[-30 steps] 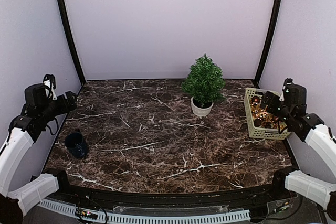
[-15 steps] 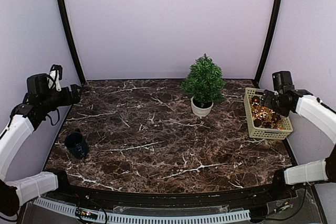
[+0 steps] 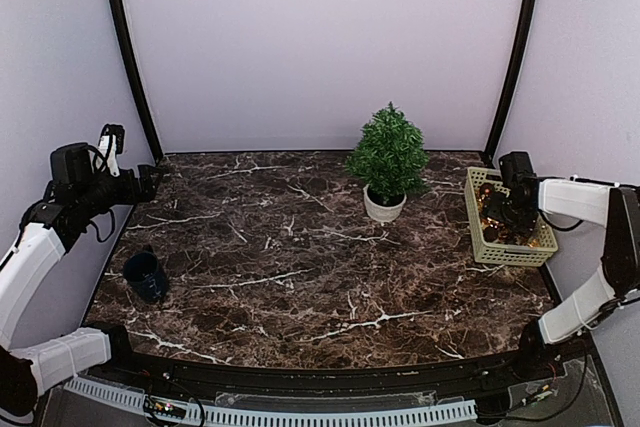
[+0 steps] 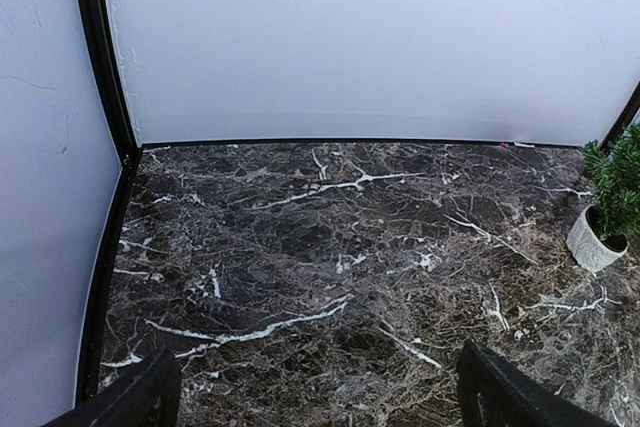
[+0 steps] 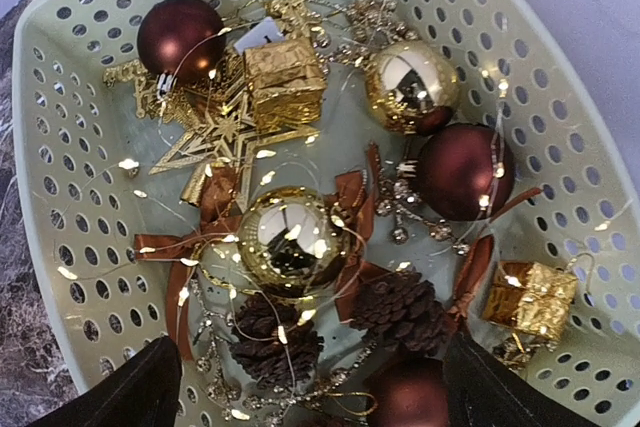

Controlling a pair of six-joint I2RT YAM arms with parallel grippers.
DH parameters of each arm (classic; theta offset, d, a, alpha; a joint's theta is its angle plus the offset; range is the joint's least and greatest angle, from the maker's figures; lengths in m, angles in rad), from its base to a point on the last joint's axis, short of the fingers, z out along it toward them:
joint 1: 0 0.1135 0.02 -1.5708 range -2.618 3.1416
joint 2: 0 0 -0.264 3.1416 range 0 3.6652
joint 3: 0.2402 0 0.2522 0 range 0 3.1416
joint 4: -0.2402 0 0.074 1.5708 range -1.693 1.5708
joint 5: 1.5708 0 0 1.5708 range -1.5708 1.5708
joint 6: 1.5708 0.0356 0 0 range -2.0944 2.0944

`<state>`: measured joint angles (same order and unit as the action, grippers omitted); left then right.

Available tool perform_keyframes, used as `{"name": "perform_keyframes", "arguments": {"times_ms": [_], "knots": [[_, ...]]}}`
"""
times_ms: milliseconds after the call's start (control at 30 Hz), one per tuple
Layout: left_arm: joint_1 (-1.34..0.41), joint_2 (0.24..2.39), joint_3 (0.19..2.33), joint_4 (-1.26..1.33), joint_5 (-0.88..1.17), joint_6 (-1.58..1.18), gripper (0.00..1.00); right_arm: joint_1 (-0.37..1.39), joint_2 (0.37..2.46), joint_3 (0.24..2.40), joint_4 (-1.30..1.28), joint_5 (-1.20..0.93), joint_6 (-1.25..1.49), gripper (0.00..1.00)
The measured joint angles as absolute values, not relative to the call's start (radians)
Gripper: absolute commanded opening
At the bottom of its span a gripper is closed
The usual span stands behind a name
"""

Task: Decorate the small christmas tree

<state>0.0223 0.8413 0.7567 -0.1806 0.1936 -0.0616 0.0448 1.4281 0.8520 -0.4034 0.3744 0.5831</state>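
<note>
Right gripper point(image 5: 315, 392) has swung in over the basket point(image 5: 62, 182) (jaws spread wide), left gripper point(image 4: 315, 399) likewise spread.

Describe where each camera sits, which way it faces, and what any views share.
Top external: above and behind the arms, looking down across the table; both arms, left gripper and right gripper show.
Left wrist: on the left arm, facing across the table to the back wall; own fingertips show.
Right wrist: on the right arm, looking down into the basket of ornaments; own fingertips show.
Shared: small christmas tree, top and left wrist; basket, top and right wrist.
</note>
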Motion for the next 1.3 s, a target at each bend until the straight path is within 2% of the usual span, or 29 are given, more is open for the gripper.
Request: {"name": "perform_keyframes", "arguments": {"times_ms": [167,367,467,633,767,1167,1233,1300], "knots": [[0.022,0.841,0.757,-0.181,0.194,-0.059,0.99,0.045,1.502,0.852,-0.338,0.337,0.579,0.76],[0.022,0.841,0.756,-0.181,0.194,-0.059,0.99,0.045,1.581,0.854,-0.306,0.329,0.573,0.71],[0.022,0.841,0.756,-0.181,0.194,-0.059,0.99,0.045,1.595,0.854,-0.298,0.325,0.569,0.57],[0.022,0.841,0.756,-0.181,0.193,-0.059,0.99,0.045,1.588,0.854,-0.286,0.323,0.57,0.18],[0.022,0.841,0.752,-0.181,0.193,-0.059,0.99,0.045,1.512,0.852,-0.295,0.339,0.579,0.02],[0.022,0.825,0.75,-0.181,0.193,-0.059,0.99,0.045,1.194,0.87,-0.35,0.357,0.547,0.0],[0.022,0.82,0.749,-0.18,0.193,-0.059,0.99,0.045,1.164,0.886,-0.365,0.349,0.529,0.09],[0.022,0.814,0.747,-0.18,0.194,-0.059,0.99,0.045,1.154,0.91,-0.381,0.338,0.518,0.25]]}}
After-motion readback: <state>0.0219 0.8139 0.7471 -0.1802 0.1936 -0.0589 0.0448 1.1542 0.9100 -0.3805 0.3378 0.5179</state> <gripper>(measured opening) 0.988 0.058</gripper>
